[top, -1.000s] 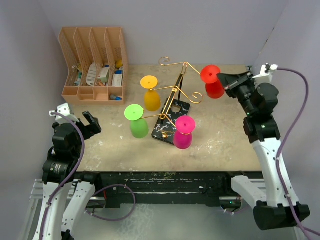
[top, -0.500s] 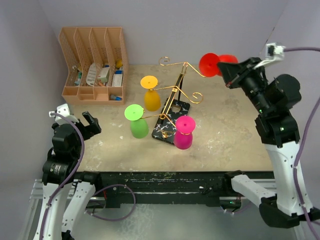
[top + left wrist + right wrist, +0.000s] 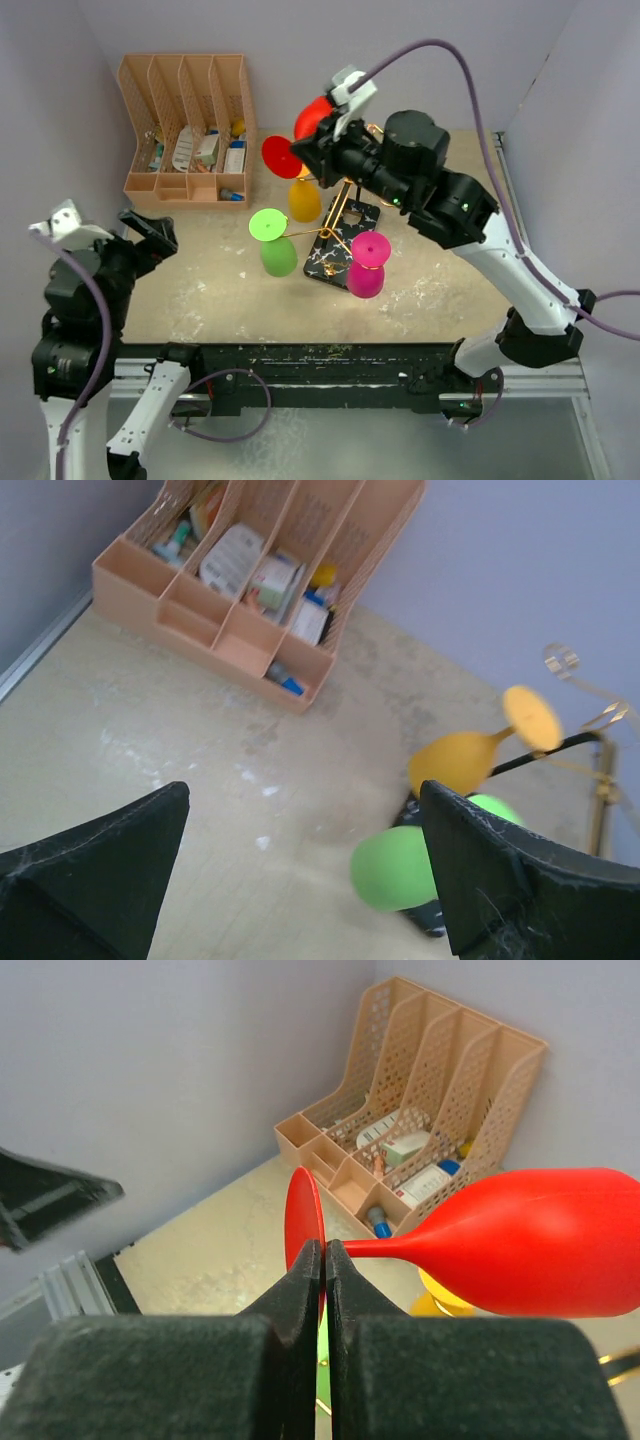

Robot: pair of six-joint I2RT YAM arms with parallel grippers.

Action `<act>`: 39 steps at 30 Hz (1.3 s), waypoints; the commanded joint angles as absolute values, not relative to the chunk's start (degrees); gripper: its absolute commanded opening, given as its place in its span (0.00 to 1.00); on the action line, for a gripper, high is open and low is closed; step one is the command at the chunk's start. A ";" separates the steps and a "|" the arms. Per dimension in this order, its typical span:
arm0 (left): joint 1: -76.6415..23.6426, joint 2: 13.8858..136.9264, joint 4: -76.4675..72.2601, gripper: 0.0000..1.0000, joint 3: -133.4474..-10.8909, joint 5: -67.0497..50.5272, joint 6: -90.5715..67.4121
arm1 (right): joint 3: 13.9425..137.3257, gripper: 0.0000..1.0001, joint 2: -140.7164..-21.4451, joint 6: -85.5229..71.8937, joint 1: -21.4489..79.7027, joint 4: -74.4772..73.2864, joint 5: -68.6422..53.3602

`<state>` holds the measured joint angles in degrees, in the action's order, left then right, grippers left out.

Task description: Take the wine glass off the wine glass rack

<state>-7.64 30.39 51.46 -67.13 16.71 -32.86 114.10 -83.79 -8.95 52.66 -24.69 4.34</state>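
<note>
The red wine glass (image 3: pixel 285 156) is off the rack and held sideways in the air over the table's back middle. My right gripper (image 3: pixel 306 152) is shut on its round foot; in the right wrist view the pads (image 3: pixel 326 1252) pinch the foot's edge and the bowl (image 3: pixel 530 1255) points right. The gold wire rack (image 3: pixel 345 188) stands on its black marble base (image 3: pixel 335 250), its post partly hidden by my right arm. Yellow (image 3: pixel 304 200), green (image 3: pixel 277 250) and pink (image 3: pixel 366 270) glasses hang on it. My left gripper (image 3: pixel 150 232) is open and empty at the left, and also shows in the left wrist view (image 3: pixel 300 880).
The peach file organiser (image 3: pixel 190 130) with small items stands at the back left, also in the left wrist view (image 3: pixel 260 570) and right wrist view (image 3: pixel 430 1090). Grey walls close in the left, back and right sides. The green (image 3: pixel 395 865) and yellow (image 3: pixel 460 760) glasses lie ahead of my left gripper.
My right arm lifted the red glass off the rack's right branch and swung it left, high over the rack. My left arm rose and drew back to the left.
</note>
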 commanded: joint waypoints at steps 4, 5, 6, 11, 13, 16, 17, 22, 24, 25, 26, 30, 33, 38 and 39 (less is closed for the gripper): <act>-7.91 33.44 59.77 1.00 -85.08 8.05 -42.45 | 114.71 0.00 -85.24 9.65 62.95 -17.22 18.13; -7.91 33.14 59.19 1.00 -85.42 5.88 -43.06 | 112.02 0.00 -84.14 11.87 64.54 -14.71 20.01; -7.91 33.05 58.60 1.00 -85.51 3.38 -43.87 | 108.75 0.00 -82.87 14.32 66.35 -12.20 21.87; -7.91 36.59 52.75 0.99 -83.71 -14.30 -45.09 | 95.82 0.00 -75.59 20.41 73.04 -3.62 35.12; -7.91 38.66 50.51 0.99 -82.65 -20.74 -44.87 | 91.05 0.00 -71.91 22.01 75.82 -1.98 40.34; -7.91 40.70 45.61 0.99 -81.37 -29.47 -45.28 | 85.41 0.00 -66.77 23.92 81.19 -1.74 47.68; -7.91 41.13 43.78 0.99 -80.68 -32.15 -45.97 | 84.48 0.00 -65.57 24.17 83.37 -2.73 50.01; -8.00 41.99 33.03 0.98 -74.10 -45.92 -54.58 | 80.86 0.00 -64.45 26.20 95.99 -6.55 62.05; -8.00 41.48 27.46 0.97 -70.49 -50.81 -60.30 | 77.66 0.00 -65.75 31.16 100.27 -3.28 69.25; -8.00 41.10 25.27 0.97 -69.05 -52.34 -62.88 | 75.77 0.00 -66.67 34.17 101.52 -0.53 72.72; -7.95 40.63 23.71 0.97 -68.14 -53.58 -64.98 | 73.51 0.00 -67.49 36.92 102.47 1.38 75.48; -8.08 39.85 23.08 0.96 -68.04 -55.08 -68.61 | 69.68 0.00 -68.47 44.81 103.95 8.70 79.35; -8.41 39.56 25.27 0.96 -68.30 -54.84 -68.14 | 66.53 0.00 -67.05 55.23 105.04 20.59 78.97; -9.26 38.75 27.27 0.95 -65.71 -54.24 -67.13 | 65.50 0.00 -67.80 64.69 105.69 29.67 76.42; -9.31 38.54 27.51 0.95 -65.32 -54.08 -66.84 | 66.13 0.00 -68.33 65.01 105.75 29.15 75.81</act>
<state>-8.71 38.96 28.56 -67.07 -53.17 -66.06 63.59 -69.84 55.77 105.34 17.43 74.59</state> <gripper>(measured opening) 0.957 0.007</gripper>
